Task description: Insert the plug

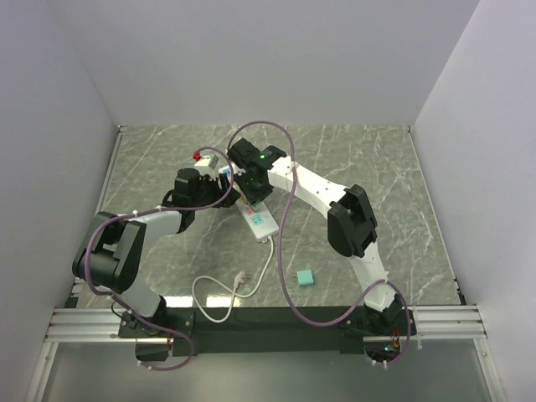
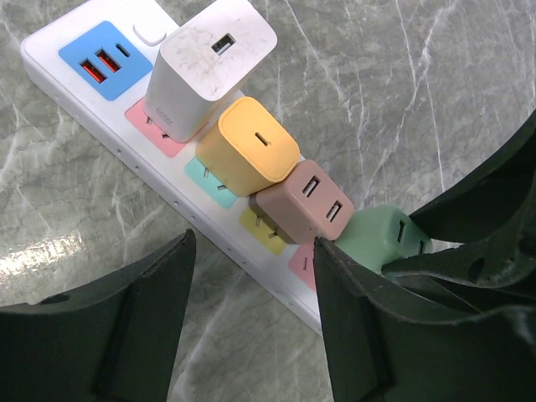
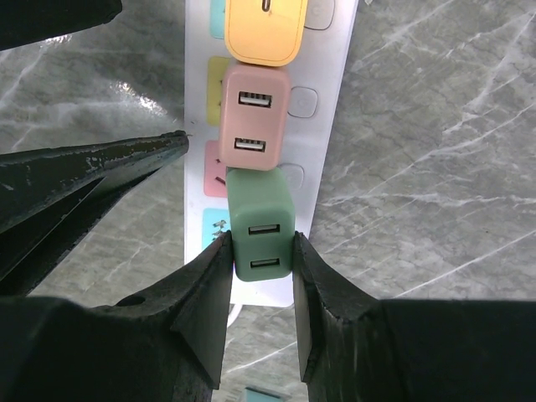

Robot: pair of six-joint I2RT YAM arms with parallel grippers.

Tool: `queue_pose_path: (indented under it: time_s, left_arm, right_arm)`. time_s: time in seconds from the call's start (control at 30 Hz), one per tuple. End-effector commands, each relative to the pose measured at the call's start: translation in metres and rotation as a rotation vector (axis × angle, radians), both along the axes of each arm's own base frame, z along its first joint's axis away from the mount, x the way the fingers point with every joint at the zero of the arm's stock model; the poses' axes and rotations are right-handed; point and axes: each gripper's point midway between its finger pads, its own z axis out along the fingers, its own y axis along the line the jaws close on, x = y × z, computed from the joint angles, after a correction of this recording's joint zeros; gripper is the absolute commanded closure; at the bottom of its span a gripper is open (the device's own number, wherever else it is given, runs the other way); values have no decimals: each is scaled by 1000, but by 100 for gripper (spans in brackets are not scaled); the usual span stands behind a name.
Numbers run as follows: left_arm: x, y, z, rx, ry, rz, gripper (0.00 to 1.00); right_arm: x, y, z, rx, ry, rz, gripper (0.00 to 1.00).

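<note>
A white power strip point(image 2: 100, 117) lies on the marble table, also seen in the top view point(image 1: 261, 222). A white charger point(image 2: 209, 63), a yellow one point(image 2: 255, 146) and a pink-brown one point(image 2: 306, 201) sit in it in a row. My right gripper point(image 3: 261, 244) is shut on a green plug point(image 3: 261, 222), holding it over the strip just past the pink-brown charger, above the pink socket point(image 3: 213, 172). Its prongs are hidden. My left gripper point(image 2: 251, 243) is open, its fingers straddling the strip's long edge beside the green plug point(image 2: 385, 239), gripping nothing.
The strip's white cable point(image 1: 226, 297) loops toward the near edge. A small teal block point(image 1: 306, 277) lies right of it. A red and white object point(image 1: 201, 157) sits behind the left gripper point(image 1: 219, 180). Grey walls enclose the table.
</note>
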Motion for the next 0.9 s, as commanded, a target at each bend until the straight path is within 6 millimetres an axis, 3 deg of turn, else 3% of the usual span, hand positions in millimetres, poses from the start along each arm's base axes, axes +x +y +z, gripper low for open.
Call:
queue_pose_path:
  time_s: [0.0, 0.87]
  left_arm:
    - [6, -1, 11, -9, -45, -11, 36]
    - [3, -2, 11, -13, -46, -19, 36]
  right_arm:
    - [3, -1, 1, -21, -9, -9, 100]
    - [-6, 12, -5, 1, 17, -16, 100]
